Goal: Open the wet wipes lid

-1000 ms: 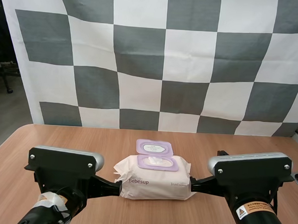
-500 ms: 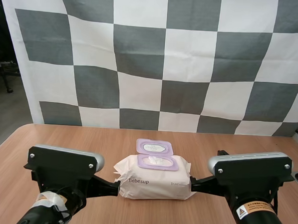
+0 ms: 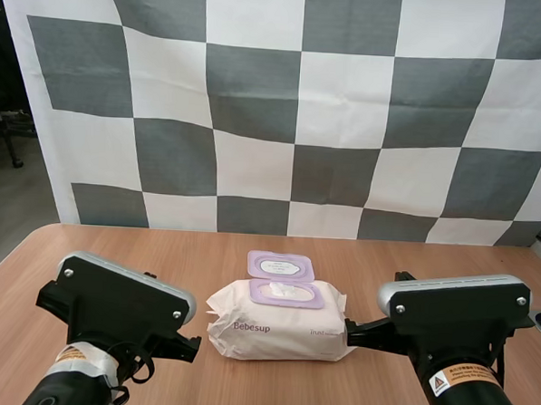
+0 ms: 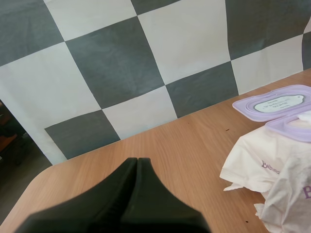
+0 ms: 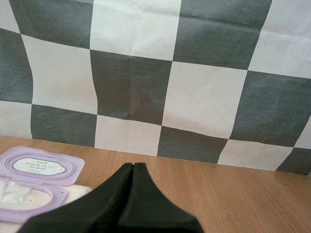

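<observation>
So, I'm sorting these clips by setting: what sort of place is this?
Probably a robot test bench, not a home: a wooden table holds one pack of wet wipes, lid open, with the left gripper and right gripper either side of it.

1. Pack of wet wipes (image 3: 278, 323), high view: right end meets the right gripper (image 3: 349, 335); contact cannot be told.
2. Same pack, left wrist view: cut off by the picture's edge, printed name truncated.
3. Same pack, right wrist view: body mostly cut off by the picture's left and bottom edges.
4. Label (image 3: 281, 267) on the open lid (image 3: 255, 265): print too small to read.
5. Left gripper (image 3: 190, 346), high view: largely hidden under its arm's housing.
6. Tabletop (image 3: 114, 249): near edge and near corners lie outside the high view.
</observation>
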Motion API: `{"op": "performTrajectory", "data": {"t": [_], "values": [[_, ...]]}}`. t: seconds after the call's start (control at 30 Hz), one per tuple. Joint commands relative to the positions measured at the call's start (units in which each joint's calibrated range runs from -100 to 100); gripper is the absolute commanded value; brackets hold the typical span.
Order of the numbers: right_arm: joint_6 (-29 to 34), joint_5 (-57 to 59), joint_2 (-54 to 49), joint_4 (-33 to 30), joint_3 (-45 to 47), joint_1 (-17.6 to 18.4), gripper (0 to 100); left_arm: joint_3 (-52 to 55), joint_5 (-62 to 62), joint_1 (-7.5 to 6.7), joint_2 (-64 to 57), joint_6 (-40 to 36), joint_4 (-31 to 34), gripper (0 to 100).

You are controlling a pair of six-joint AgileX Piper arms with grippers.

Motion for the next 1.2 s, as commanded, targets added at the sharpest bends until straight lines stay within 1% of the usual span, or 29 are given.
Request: {"op": "performTrajectory", "data": {"t": [0.0,0.2,0.23,0.3,0.4,0.5,1.17], "values": [[0.1,0.0,0.0,0.0,0.0,0.1,0,0.0,0.0,0.0,0.0,-0.1,-0.4,0],[0.1,0.0,0.0,0.0,0.0,0.1,0,0.0,2.8,0.0,0.0,-0.3,-0.4,0],[0.1,0.0,0.0,0.0,0.0,0.1,0,0.0,2.3,0.0,0.0,-1.9,-1.0,0],[0.1,0.0,0.0,0.0,0.0,0.1,0,0.0,2.1,0.0,0.0,-10.1,-2.5,0],[0.1,0.0,0.0,0.0,0.0,0.1,0,0.0,1.9,0.0,0.0,-19.7,-1.0,0],[0.1,0.0,0.0,0.0,0.0,0.1,0,0.0,3.6,0.0,0.0,-26.0,-1.0,0],[0.1,0.0,0.0,0.0,0.0,0.1,0,0.0,4.4,0.0,0.0,-26.2,-1.0,0]]}}
